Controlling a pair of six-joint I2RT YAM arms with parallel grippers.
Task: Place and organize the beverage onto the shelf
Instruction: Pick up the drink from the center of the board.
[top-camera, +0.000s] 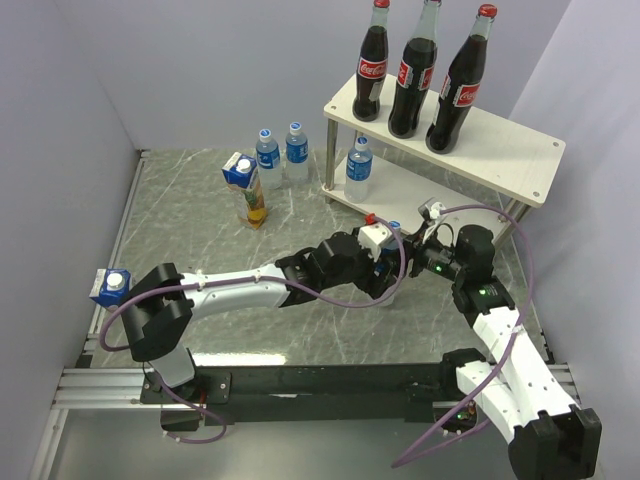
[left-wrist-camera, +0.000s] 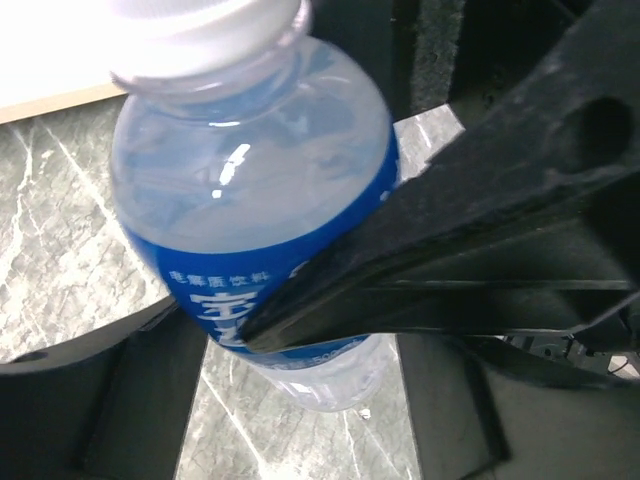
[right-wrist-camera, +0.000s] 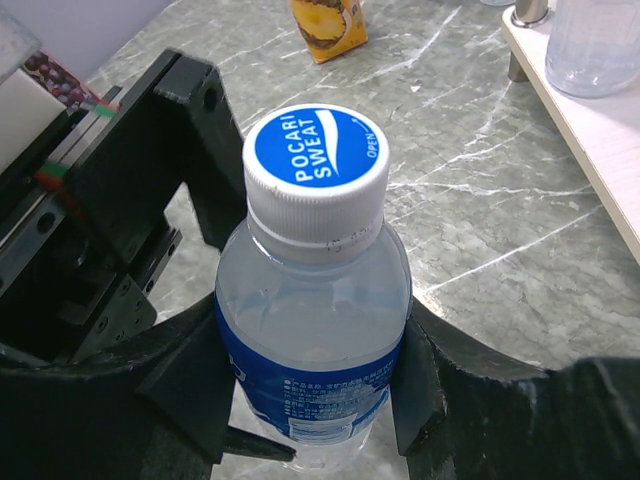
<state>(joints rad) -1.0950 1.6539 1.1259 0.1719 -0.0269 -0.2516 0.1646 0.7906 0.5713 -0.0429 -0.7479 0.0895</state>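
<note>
A small clear water bottle (right-wrist-camera: 315, 300) with a blue label and blue cap is clamped between my right gripper's (right-wrist-camera: 315, 395) fingers, upright well above the marble table. My left gripper (left-wrist-camera: 300, 420) is open, with its fingers wide on either side of the same bottle (left-wrist-camera: 250, 190) and gaps showing. In the top view both grippers, the left (top-camera: 383, 275) and the right (top-camera: 408, 257), meet at this bottle (top-camera: 393, 228) in front of the shelf (top-camera: 510, 150). Three cola bottles (top-camera: 413, 75) stand on the top board. One water bottle (top-camera: 358, 170) stands on the lower board.
Two water bottles (top-camera: 267, 155) (top-camera: 296, 150) stand on the table left of the shelf. A juice carton (top-camera: 248, 190) stands near them, and another (top-camera: 110, 287) sits at the left edge by the left arm's base. Walls enclose the table.
</note>
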